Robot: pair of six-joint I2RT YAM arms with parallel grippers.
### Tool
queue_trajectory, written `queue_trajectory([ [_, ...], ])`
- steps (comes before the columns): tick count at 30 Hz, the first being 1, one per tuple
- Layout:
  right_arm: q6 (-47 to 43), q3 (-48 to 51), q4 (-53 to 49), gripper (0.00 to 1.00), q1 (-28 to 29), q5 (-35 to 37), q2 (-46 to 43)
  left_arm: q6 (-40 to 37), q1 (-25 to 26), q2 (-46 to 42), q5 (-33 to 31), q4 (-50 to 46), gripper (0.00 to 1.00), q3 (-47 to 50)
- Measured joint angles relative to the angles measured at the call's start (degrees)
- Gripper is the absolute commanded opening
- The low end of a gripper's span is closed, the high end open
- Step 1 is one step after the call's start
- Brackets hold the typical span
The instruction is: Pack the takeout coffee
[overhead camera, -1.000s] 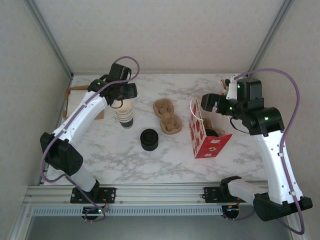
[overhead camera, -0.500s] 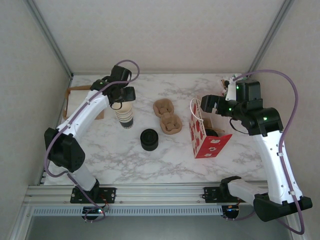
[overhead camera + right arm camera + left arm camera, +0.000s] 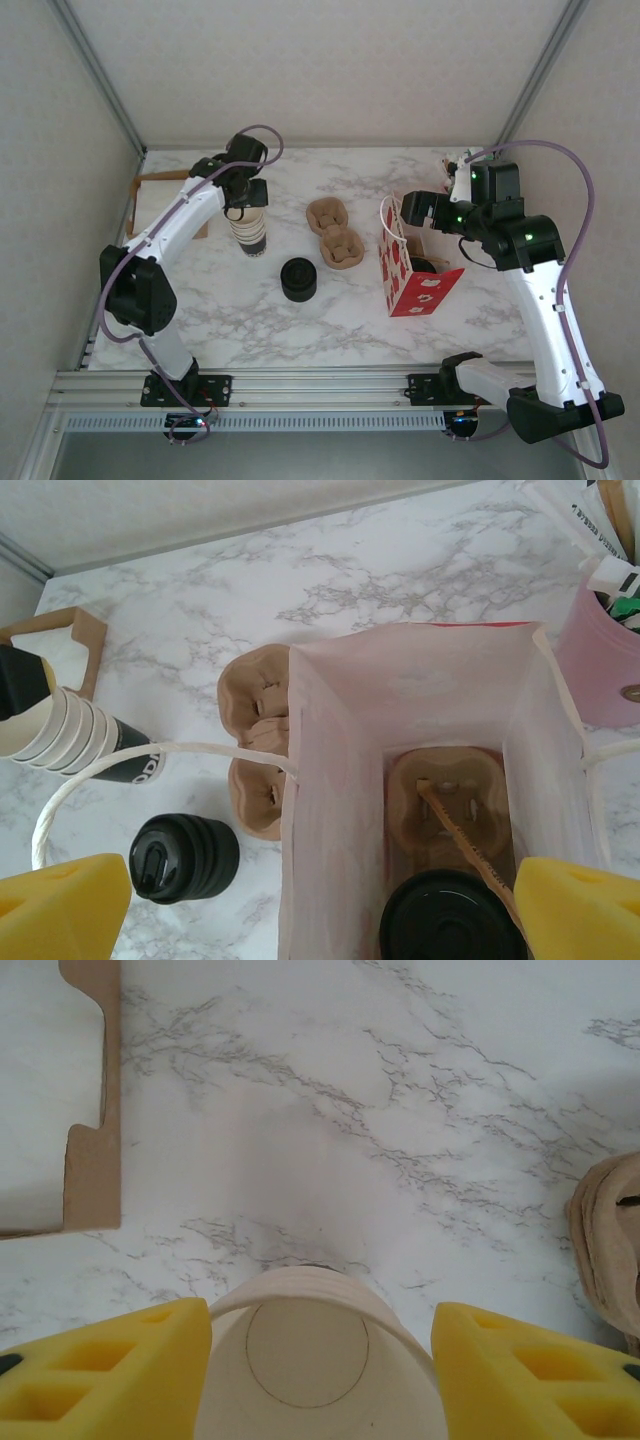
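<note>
The takeout coffee (image 3: 455,920) sits inside the red paper bag (image 3: 335,810). Its black lid shows at the near end of a pulp carrier (image 3: 432,805) laid on the bag's floor, which looks meant to keep the cup upright (the cup's sides are hidden below the lid). The right gripper (image 3: 320,905) hangs over the bag's mouth with its jaws spread as wide as they go and nothing between them, so that cup appears packed and free of the arm.

Across the table, the left gripper (image 3: 320,1360) stands about half open around the top cup (image 3: 305,1355) of the stack of lidless cups (image 3: 249,232). A yellow pad hangs over each side of the cup's rim, not yet closed on it, which reads as an approach for lifting one cup off. The stack of lids (image 3: 298,279) and the spare carriers (image 3: 335,233) lie between the arms, seemingly within reach of either.
</note>
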State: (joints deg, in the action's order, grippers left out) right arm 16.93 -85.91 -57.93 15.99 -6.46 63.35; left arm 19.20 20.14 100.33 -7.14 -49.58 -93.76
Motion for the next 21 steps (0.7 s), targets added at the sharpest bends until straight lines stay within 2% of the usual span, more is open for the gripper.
queue_trajectory([
  [17, 0.0, 0.83, -0.02, 0.99, 0.0, 0.83, -0.59, -1.46, -0.52, 3.76, -0.17, -2.1, 0.56, -2.54],
  [21, -0.02, 0.85, -0.02, 0.99, 0.0, 0.81, -1.11, -1.66, -0.52, 3.76, -0.17, -2.82, 0.52, -2.58],
])
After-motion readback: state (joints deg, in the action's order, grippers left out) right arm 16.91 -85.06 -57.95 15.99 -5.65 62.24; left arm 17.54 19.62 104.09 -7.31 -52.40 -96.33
